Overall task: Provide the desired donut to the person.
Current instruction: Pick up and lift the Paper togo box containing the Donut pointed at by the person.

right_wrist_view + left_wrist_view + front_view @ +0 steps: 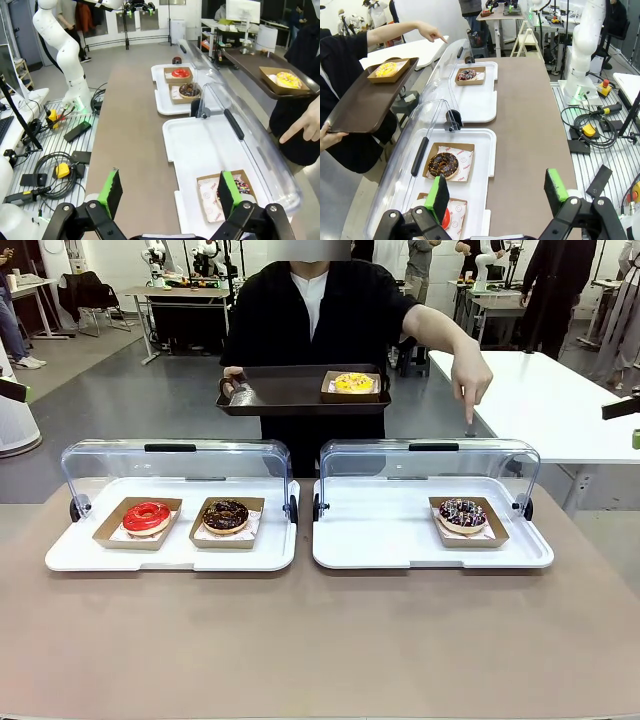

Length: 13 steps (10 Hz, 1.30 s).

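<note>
So the brown table (320, 640) has a left tray (85, 540) and a right tray (375, 530), both white, side by side.

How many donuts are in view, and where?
4. A red-glazed donut and a chocolate-glazed donut sit on the left white tray; a sprinkled chocolate donut on the right white tray; a yellow-iced donut on the brown tray held by the person.

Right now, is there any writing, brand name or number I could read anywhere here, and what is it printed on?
No text here can be read outright.
Red print on the paper under the chocolate donut: too blurred to read.
Red marks on the sheet under the sprinkled donut: too small to read.
</note>
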### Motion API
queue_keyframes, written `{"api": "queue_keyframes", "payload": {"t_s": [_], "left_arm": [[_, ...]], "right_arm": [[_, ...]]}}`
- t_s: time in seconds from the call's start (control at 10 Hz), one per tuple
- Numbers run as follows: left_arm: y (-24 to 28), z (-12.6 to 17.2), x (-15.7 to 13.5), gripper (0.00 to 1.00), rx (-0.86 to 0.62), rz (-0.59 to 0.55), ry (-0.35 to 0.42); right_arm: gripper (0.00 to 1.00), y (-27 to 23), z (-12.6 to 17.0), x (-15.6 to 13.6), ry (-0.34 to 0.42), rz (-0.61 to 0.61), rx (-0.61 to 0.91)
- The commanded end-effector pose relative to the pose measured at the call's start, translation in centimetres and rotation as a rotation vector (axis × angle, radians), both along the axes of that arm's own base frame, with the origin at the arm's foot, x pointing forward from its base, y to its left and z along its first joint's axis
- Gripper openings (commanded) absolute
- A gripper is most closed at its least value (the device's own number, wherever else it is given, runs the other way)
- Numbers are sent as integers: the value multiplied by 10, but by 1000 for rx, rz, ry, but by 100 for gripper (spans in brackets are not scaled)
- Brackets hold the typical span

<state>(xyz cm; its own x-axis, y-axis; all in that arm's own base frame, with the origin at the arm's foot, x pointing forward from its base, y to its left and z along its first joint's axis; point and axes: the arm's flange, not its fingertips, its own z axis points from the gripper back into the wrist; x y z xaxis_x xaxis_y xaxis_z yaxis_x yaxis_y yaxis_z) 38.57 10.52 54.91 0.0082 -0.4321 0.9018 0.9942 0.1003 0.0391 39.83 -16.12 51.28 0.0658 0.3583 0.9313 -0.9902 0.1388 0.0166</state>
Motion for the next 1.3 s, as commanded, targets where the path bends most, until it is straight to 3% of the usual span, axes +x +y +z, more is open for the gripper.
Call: {"api": "queue_keyframes", "payload": {"t_s": [0.0, 0.8, 0.9, 1.2], "left_arm": [[-1, 2, -1, 100, -15, -4, -4], [-1, 2, -1, 100, -15, -4, -4], [-1, 2, -1, 100, -15, -4, -4], [-1, 2, -1, 100, -15, -4, -4]], "right_arm": [[100, 0, 0, 1, -3, -3, 0], [100, 0, 0, 0, 0, 0, 0], [100, 5, 10, -4, -75, -40, -154], [100, 56, 41, 5, -8, 13, -527]]}}
